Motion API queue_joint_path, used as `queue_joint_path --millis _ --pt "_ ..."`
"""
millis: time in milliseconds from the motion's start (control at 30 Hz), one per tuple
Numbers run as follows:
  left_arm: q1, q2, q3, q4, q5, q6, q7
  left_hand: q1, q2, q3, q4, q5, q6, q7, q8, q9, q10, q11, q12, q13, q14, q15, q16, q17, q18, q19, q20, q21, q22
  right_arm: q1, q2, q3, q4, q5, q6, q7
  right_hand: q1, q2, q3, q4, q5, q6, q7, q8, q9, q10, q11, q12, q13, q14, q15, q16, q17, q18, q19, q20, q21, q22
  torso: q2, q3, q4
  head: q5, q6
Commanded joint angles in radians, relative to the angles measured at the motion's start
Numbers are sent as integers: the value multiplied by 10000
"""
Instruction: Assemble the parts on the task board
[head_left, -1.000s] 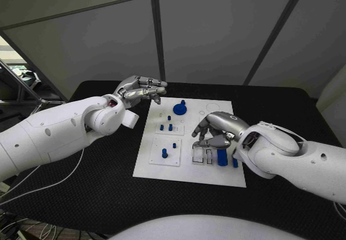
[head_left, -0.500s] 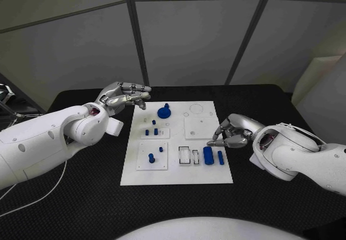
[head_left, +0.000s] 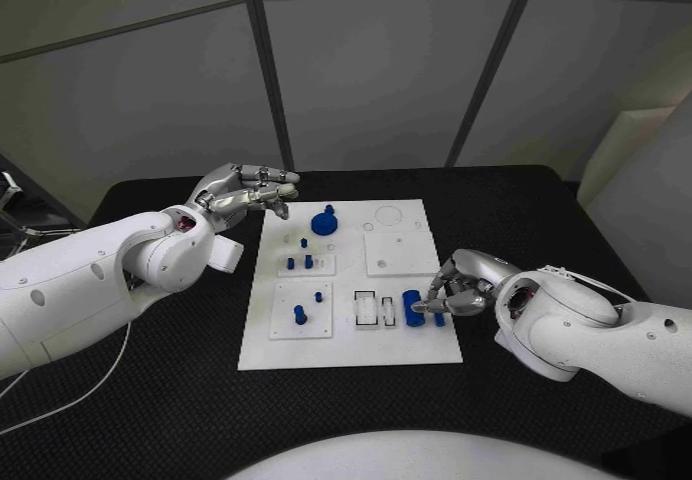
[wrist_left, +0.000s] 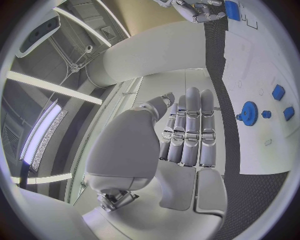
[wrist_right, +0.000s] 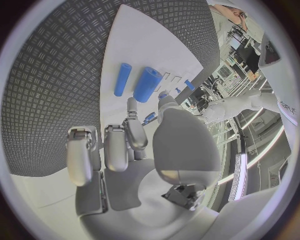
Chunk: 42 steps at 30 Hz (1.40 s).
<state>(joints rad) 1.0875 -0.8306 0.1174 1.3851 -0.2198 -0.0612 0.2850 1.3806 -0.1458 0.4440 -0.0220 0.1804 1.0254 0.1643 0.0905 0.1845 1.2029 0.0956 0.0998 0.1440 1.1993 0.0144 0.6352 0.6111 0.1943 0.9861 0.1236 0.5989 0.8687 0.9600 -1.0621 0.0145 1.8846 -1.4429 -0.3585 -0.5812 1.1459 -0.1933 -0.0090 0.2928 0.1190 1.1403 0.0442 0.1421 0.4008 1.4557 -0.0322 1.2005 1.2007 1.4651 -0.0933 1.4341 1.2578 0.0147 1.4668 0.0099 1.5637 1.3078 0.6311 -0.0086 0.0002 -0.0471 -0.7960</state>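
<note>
The white task board (head_left: 353, 348) lies in the middle of the table. On it sit a blue gear (head_left: 325, 222) at the far end, small blue pegs (head_left: 299, 263) in a left plate, and a thick blue cylinder (head_left: 413, 304) lying near the right edge. My right hand (head_left: 464, 283) hovers at the board's right edge with its fingers partly bent and holds nothing. Its fingertips (wrist_right: 130, 106) stop just short of the thick cylinder (wrist_right: 147, 84) and a thin cylinder (wrist_right: 122, 79). My left hand (head_left: 245, 190) floats off the far left corner, fingers side by side (wrist_left: 187, 131), with nothing in it.
A black textured mat (head_left: 173, 385) covers the table around the board. Grey partition panels (head_left: 375, 90) stand behind the far edge. Two white slots (head_left: 378, 310) and a square plate (head_left: 400, 252) lie on the board.
My right hand has left the middle of the board and moved to its right edge beside the cylinders. The left hand has stayed put. The camera has shifted.
</note>
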Motion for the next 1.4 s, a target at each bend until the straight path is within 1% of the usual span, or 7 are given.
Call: queue_joint_path --millis 33,467,933,967,1033,1100,1400 --pt "4 -22 6 31 49 85 57 -53 86 -59 -25 -64 -3 36 -37 17 -35 22 17 9 26 61 -53 -12 -130 24 14 -55 -9 -96 114 6 -51 -534 109 -395 -36 -38 -40 1 39 -44 -2 35 18 -76 10 37 11 487 -45 26 9 -143 1032 38 59 2615 15 -12 -10 45 -13" --pt "-7 -42 5 25 49 104 44 -53 86 -59 -25 -64 -3 36 -37 17 -35 22 17 9 26 61 -53 -12 -130 24 14 -55 -9 -256 605 7 -321 -838 -10 -368 -13 44 -60 -6 126 -51 -10 47 186 -74 3 78 89 503 -47 65 106 -147 1040 37 71 2629 12 -12 -7 69 -58" --pt "-10 -56 4 24 49 136 17 -69 96 -71 -17 -64 0 37 -44 26 -37 23 20 18 28 65 -59 -12 -130 28 18 -69 -17 -338 1040 5 -866 -816 462 -528 343 294 105 -45 296 -7 -41 88 597 -56 -21 156 251 527 -65 132 266 -147 1040 23 71 2629 7 -18 2 119 -122" --pt "-10 -62 4 27 49 142 11 -69 96 -71 -17 -64 0 37 -44 26 -37 23 20 18 28 65 -59 -12 -130 28 18 -69 -17 -360 1055 5 -880 -808 445 -539 424 349 146 -56 367 6 -49 96 667 -52 -28 165 274 529 -70 140 286 -147 1040 20 71 2629 7 -18 -1 123 -125" --pt "-10 -68 4 29 49 147 7 -69 96 -71 -17 -64 0 37 -44 26 -37 23 20 18 28 65 -59 -12 -130 28 18 -69 -17 -378 1062 5 -881 -803 379 -543 528 379 180 -54 1147 20 -63 104 808 -48 -43 174 314 535 -86 159 333 -147 1040 4 71 2629 -4 -20 -18 144 -123" --pt "-10 -71 4 31 49 150 7 -69 96 -71 -17 -64 0 37 -44 26 -37 23 20 18 28 65 -59 -12 -130 28 18 -69 -17 -387 1058 5 -870 -800 308 -541 572 422 203 -60 1359 42 -74 113 874 -41 -53 185 340 540 -90 170 361 -147 1040 0 71 2629 -9 -21 -22 150 -127" --pt "-11 -86 4 41 49 160 9 -69 96 -71 -17 -64 0 37 -44 26 -37 23 20 18 28 65 -59 -12 -130 28 18 -69 -17 -409 907 7 -554 -515 -694 -337 689 627 281 -82 1621 120 -112 130 1090 3 -87 244 440 558 -114 214 466 -147 1040 -19 71 2629 -5 -13 -22 145 -78"
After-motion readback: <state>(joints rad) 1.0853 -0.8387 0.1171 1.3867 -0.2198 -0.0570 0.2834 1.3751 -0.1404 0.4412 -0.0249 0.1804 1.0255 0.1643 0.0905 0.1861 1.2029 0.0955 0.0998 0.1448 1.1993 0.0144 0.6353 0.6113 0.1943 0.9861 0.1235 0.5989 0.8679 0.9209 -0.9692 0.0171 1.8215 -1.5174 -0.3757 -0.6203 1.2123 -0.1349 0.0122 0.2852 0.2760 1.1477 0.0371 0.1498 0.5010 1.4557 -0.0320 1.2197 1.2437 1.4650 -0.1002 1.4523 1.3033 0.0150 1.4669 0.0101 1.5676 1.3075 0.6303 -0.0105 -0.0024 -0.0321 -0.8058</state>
